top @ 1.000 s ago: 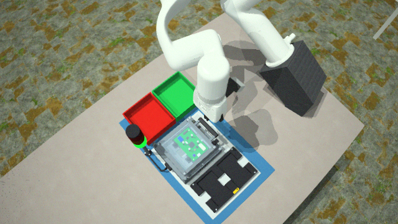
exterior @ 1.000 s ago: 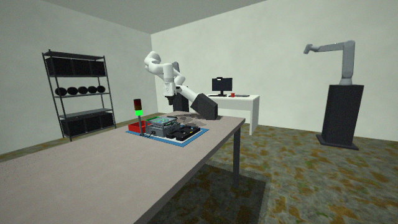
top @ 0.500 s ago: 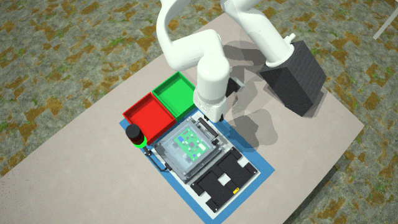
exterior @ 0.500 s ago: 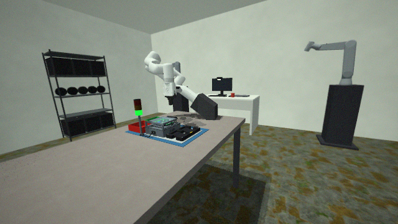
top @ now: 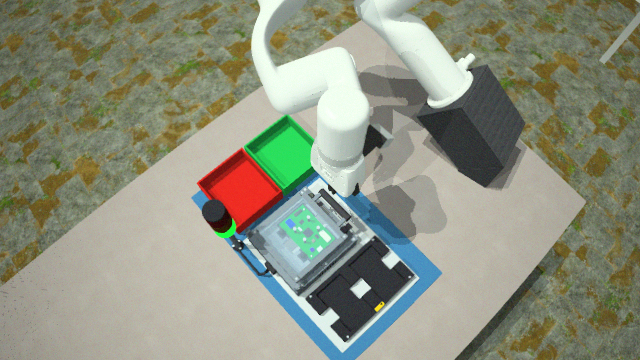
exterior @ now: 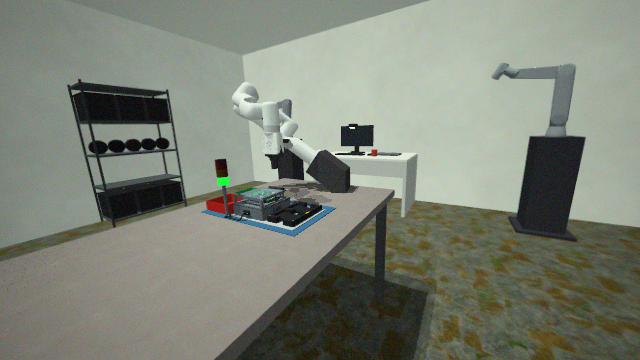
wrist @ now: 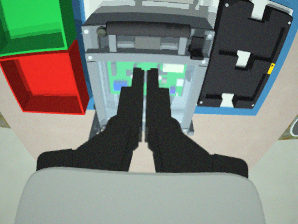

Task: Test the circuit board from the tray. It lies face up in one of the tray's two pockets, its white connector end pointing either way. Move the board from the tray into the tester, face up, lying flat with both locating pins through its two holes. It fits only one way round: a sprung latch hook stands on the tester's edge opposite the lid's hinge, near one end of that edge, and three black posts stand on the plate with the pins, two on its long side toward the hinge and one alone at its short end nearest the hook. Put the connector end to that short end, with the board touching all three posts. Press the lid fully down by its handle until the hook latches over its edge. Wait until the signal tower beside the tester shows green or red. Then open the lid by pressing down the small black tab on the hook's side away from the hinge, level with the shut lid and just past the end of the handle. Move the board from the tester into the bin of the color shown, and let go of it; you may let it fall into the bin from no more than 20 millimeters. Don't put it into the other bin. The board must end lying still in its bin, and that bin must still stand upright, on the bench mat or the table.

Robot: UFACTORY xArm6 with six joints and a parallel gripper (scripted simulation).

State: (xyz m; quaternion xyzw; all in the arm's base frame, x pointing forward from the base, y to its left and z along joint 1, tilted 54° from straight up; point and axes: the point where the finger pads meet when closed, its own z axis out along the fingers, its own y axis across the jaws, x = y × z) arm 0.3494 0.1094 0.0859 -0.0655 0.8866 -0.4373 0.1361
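Note:
The green circuit board [top: 306,232] lies in the tester [top: 305,240] under the shut see-through lid. The lid's black handle [top: 334,204] runs along the edge toward the green bin. The signal tower [top: 218,217] beside the tester shows green [exterior: 222,181]. My gripper [top: 346,192] is shut and empty, hovering well above the handle side of the tester [exterior: 262,200]. In the wrist view the shut fingers point down over the lid, with the board [wrist: 166,78] partly hidden behind them. The black tray [top: 362,287] has both pockets empty.
The red bin [top: 240,187] and green bin [top: 282,150] stand side by side at the mat's far edge, also in the wrist view [wrist: 47,79] [wrist: 33,10]. The arm's dark base block [top: 472,130] stands on the table to the right.

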